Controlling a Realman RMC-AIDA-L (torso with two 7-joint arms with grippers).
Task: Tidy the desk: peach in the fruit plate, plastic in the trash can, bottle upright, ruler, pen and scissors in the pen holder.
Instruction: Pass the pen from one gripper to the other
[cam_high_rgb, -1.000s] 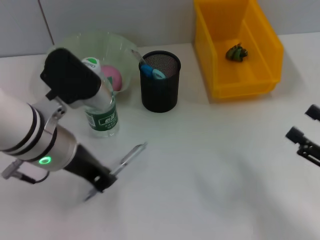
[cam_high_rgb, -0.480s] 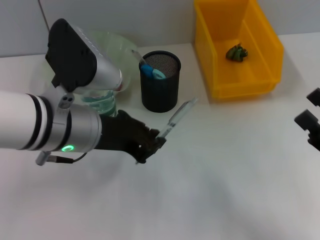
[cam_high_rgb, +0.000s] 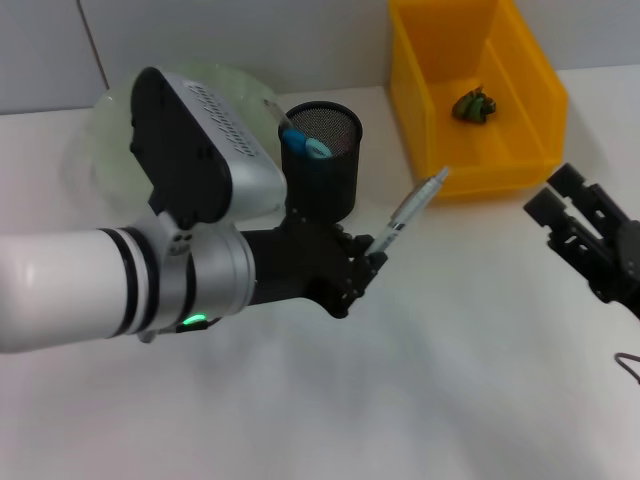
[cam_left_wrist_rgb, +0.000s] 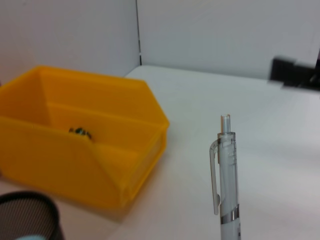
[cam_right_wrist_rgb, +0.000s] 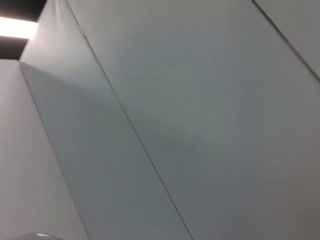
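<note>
1. The left gripper (cam_high_rgb: 358, 268) was clamped on the lower end of the pen (cam_high_rgb: 405, 215), holding it tilted clear of the desk (cam_high_rgb: 450, 380), probably for handing to the right gripper.
2. The right gripper (cam_high_rgb: 585, 235) hovered to the right, its fingers apart and empty.
3. The holder stood just behind, blue scissors (cam_high_rgb: 305, 146) already inside.
4. Farthest back, the trash can (cam_high_rgb: 475, 90) held a crumpled scrap (cam_high_rgb: 473, 105); the plate (cam_high_rgb: 100, 150) was mostly hidden by the arm.
</note>
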